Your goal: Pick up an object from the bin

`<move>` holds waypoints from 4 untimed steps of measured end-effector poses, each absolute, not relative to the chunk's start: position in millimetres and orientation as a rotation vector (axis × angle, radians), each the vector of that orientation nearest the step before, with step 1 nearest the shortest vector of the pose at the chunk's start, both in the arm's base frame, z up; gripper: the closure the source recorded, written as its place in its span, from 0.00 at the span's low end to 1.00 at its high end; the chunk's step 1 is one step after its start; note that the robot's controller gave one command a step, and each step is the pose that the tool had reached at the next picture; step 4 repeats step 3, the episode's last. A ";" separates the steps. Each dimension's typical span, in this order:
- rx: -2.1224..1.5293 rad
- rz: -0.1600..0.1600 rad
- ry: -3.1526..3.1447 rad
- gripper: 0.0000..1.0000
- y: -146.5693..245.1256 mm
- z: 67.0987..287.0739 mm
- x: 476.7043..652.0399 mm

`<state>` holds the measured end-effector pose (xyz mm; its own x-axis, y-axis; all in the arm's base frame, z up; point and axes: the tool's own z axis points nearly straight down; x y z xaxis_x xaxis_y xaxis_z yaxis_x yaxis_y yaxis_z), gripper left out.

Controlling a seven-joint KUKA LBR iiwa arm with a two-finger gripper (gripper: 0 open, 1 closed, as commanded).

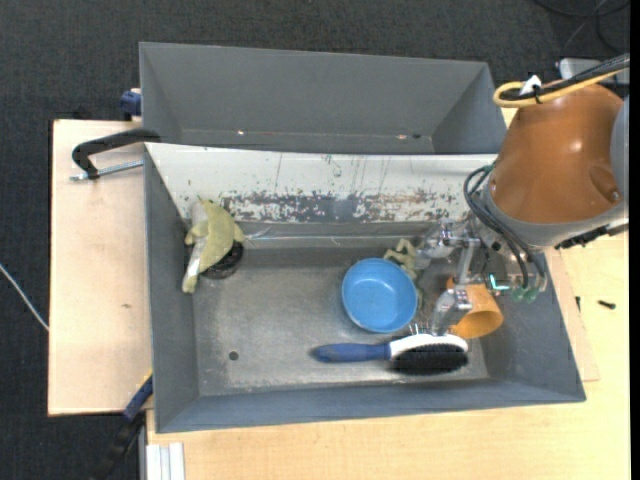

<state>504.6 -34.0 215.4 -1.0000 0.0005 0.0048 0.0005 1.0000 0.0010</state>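
My gripper (448, 286) hangs low in the right part of the bin, between a blue bowl (378, 295) on its left and an orange cup (480, 316) lying on its side at its right. It stands at the cup's left edge; whether it touches the cup I cannot tell. Just in front of it lies a brush (405, 353) with a blue handle and a white head with black bristles. A small olive-green thing (403, 252) lies behind the bowl, partly hidden by the gripper.
A pale yellow-green floppy thing (209, 238) rests on a black round thing (229, 259) in the back left corner. The arm with its orange cover reaches in over the right rim. Bare bin floor spreads across the left and middle.
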 end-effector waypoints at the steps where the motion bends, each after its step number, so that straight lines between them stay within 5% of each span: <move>1: 0.195 -0.003 -3.131 0.00 -10.4 75.3 517.9; 2: 0.197 -0.001 -3.132 1.00 -11.1 78.4 518.0; 3: 0.509 0.003 -3.112 1.00 -26.1 234.0 538.9; 4: 0.509 0.003 -3.112 1.00 -26.1 234.0 538.9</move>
